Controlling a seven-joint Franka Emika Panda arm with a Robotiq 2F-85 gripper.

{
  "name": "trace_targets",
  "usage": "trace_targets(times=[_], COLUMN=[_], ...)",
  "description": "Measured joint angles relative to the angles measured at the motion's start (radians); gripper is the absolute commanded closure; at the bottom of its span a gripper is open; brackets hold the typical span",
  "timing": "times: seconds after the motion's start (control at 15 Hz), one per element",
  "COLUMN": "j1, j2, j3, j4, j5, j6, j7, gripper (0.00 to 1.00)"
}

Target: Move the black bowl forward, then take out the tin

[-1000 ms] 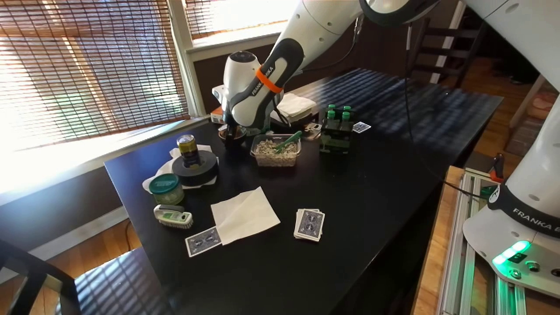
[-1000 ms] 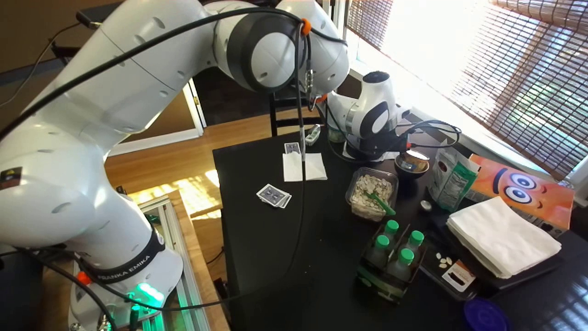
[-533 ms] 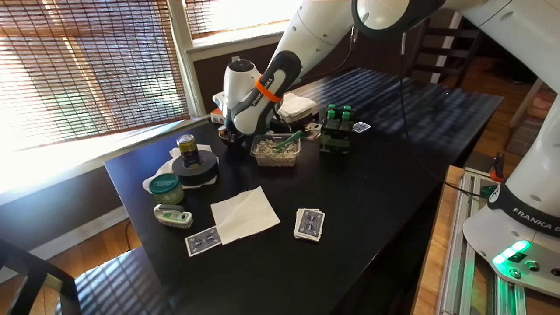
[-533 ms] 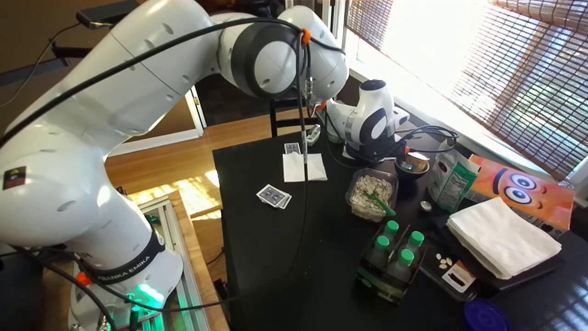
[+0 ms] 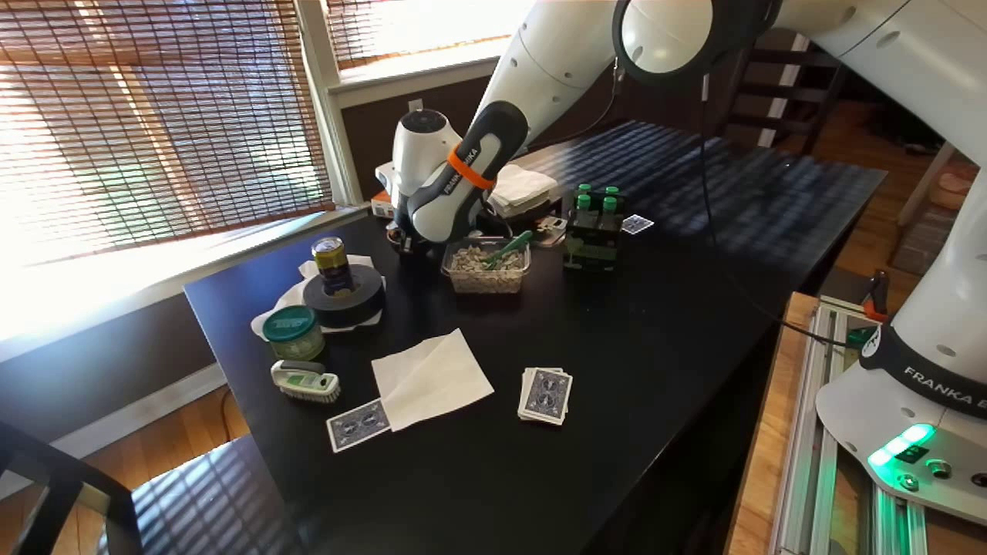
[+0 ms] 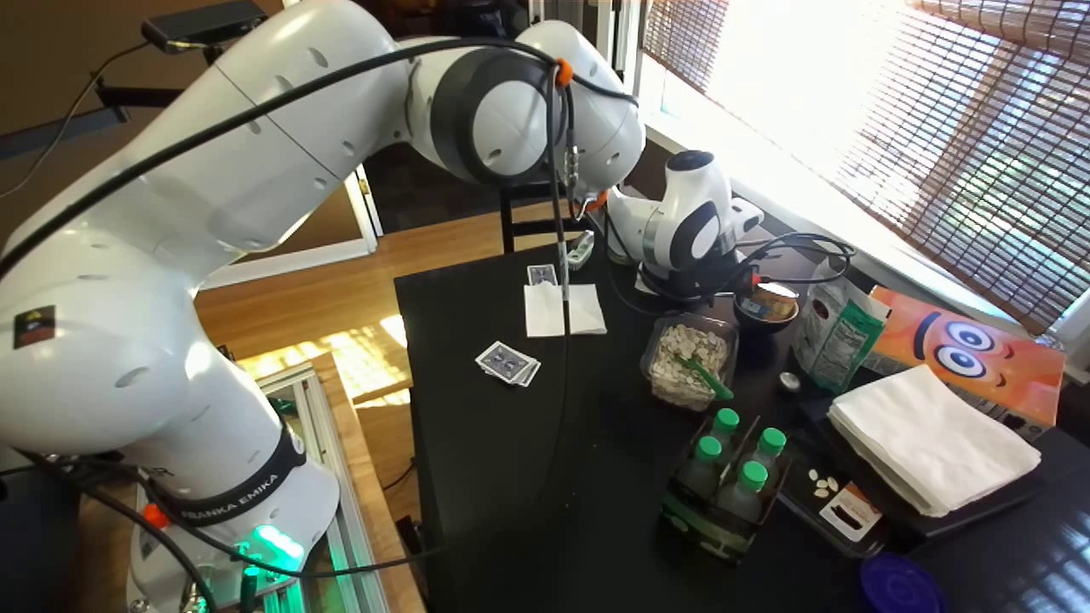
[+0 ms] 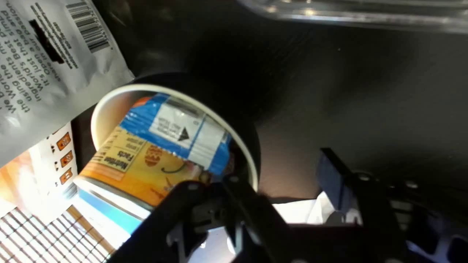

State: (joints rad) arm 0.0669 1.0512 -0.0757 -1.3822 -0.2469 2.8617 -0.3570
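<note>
Robotiq gripper (image 7: 279,166): sank lower over the last second; jaws were partly closed and closing, rim of black bowl (image 7: 111,115) between them in wrist view. Bowl sat on black table (image 7: 365,91) beside foil pouch (image 7: 47,84); orange-labelled tin (image 7: 137,164) leaned inside.

Inside the bowl (image 7: 109,114), the tin (image 7: 139,160) lies tilted, jutting past the rim, a packet (image 7: 175,128) right alongside, and there's the bag (image 7: 69,82), just left in the wrist view! Across the desk (image 5: 648,354), in an exterior view, the tub (image 5: 487,284) sits just right of the bowl, the bottle carrier (image 5: 591,250) further right. Over on the left, a can (image 5: 333,267) stands on a stack (image 5: 362,304), a jar (image 5: 294,336) before it, a brush (image 5: 305,382) before the jar. And nearest, a card (image 5: 358,426) meets the left side of a napkin (image 5: 432,378), a deck (image 5: 546,395) off to the right.
</note>
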Motion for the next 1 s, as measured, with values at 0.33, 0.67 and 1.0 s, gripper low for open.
trace_targets(times=[0.33,0.67,1.0], j1=[0.026,0.05,0.032], j2=[0.012,0.027,0.019], j3=[-0.048,-0.08,-0.044], j4=[0.023,0.028,0.027], j5=[0.0,-0.002,0.0], j6=[0.019,0.029,0.031], j7=[0.054,0.09,0.094], gripper=[1.0,0.98,0.98])
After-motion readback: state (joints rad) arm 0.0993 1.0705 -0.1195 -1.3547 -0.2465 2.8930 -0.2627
